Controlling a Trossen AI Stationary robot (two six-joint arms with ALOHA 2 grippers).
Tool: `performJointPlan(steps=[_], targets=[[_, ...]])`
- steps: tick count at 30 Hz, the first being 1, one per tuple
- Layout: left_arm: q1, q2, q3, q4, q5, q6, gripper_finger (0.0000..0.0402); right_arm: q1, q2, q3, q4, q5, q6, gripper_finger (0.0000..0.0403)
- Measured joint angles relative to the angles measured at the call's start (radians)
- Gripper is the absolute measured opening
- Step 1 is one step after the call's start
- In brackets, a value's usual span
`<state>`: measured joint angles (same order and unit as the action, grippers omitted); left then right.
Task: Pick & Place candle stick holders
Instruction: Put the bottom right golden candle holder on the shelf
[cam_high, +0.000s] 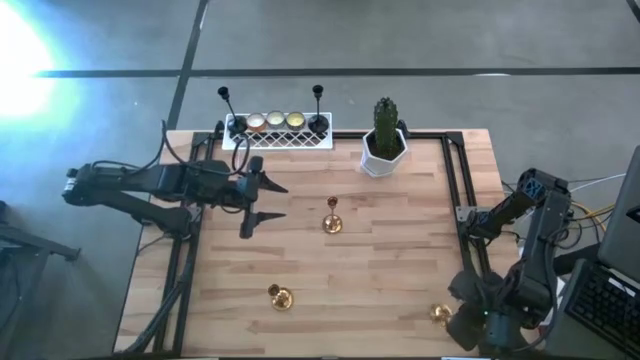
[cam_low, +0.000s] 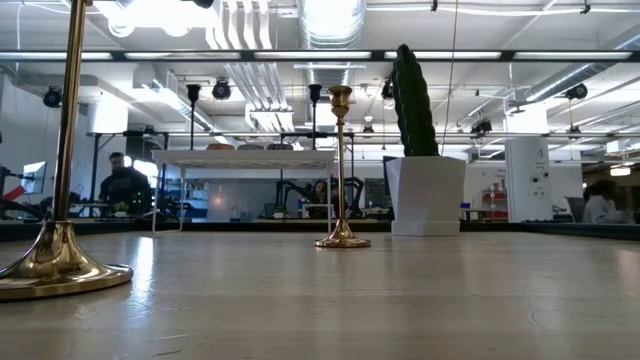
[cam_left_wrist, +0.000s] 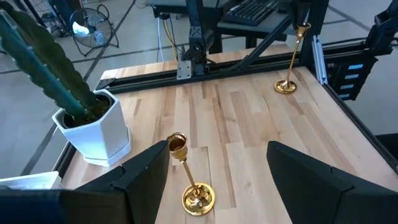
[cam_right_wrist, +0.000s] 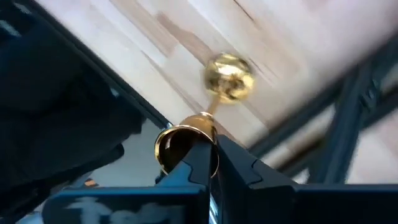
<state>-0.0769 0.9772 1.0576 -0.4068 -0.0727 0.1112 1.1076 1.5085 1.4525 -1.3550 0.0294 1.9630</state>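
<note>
Three gold stemmed holders stand upright on their round bases: one mid-table (cam_high: 332, 215), one near the front edge (cam_high: 279, 296), one at the front right (cam_high: 441, 313). My left gripper (cam_high: 265, 200) is open and empty, pointing at the mid-table holder (cam_left_wrist: 193, 180), which stands just ahead between its fingers. My right gripper (cam_right_wrist: 211, 155) is shut on the front-right holder (cam_right_wrist: 214, 106), whose cup shows just past the fingertips. Two black stemmed holders (cam_high: 225, 95) (cam_high: 318, 95) and three cream-gold cups (cam_high: 275, 121) stand in the white lattice tray (cam_high: 280, 138). My right gripper's shut fingers (cam_right_wrist: 196, 165) come at the front-right holder's cup (cam_right_wrist: 174, 140) from above, slanting down. The fingertips pinch the cup's rim. The holder stands upright on the table (cam_left_wrist: 289, 62).
A white pot with a green cactus (cam_high: 384, 145) stands at the far side, right of the tray. Black frame rails (cam_high: 455, 190) run along the table's right and left sides. Bare wood lies between the three gold holders. The low view shows no gripper.
</note>
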Motion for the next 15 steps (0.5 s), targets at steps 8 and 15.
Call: performJointPlan(steps=[8,15], targets=[[0.000,-0.015,-0.006,-0.003,0.000,0.016,0.0275,-0.016,-0.050,0.021,-0.037,0.382,-0.205,0.0008],[0.000,-0.013,-0.054,0.014,0.013,0.024,0.0275,-0.175,-0.101,0.017,-0.003,0.412,-0.533,0.0008]])
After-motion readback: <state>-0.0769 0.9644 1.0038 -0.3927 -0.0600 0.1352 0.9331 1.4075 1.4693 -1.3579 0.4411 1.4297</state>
